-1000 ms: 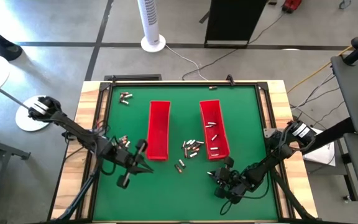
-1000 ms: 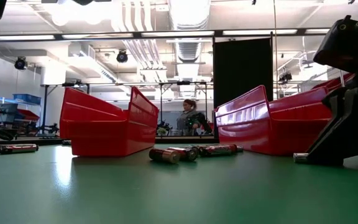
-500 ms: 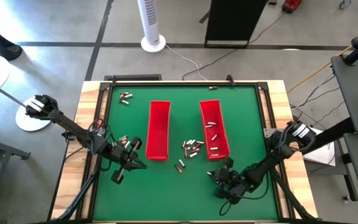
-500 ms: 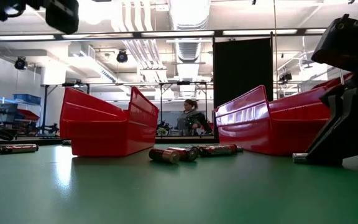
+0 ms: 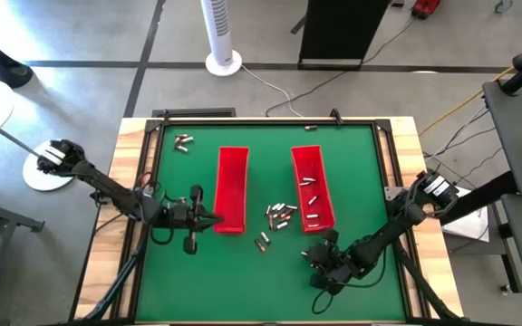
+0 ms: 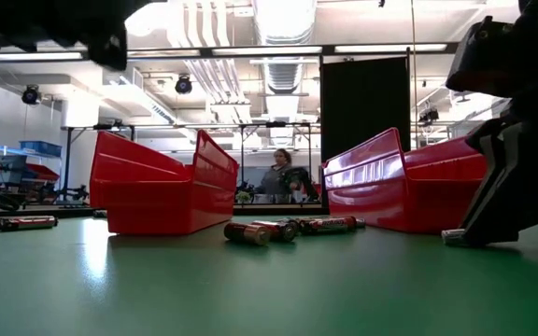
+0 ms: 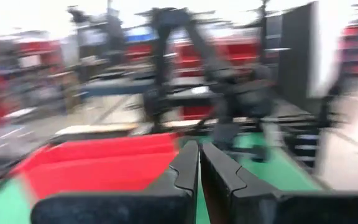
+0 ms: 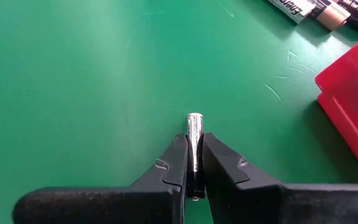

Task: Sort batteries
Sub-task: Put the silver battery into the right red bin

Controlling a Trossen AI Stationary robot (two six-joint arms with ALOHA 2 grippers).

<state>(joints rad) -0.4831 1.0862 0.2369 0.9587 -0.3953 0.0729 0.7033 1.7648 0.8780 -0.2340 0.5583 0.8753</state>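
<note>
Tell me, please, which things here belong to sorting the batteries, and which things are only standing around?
Belong to the job:
- loose batteries in the middle of the table
- battery held in the right gripper
- two red trays, left and right
- left gripper, shut, beside the left tray

Only standing around:
- white tower fan on the floor
- black cabinet
- person far behind the table

- The right gripper (image 8: 193, 163) sits low on the table (image 5: 243, 281), a battery (image 8: 194, 134) between its fingers.
- A tray (image 5: 312, 186) lies just beyond it.
- Loose batteries (image 5: 280, 215) lie between it and the left gripper (image 5: 214, 217).
</note>
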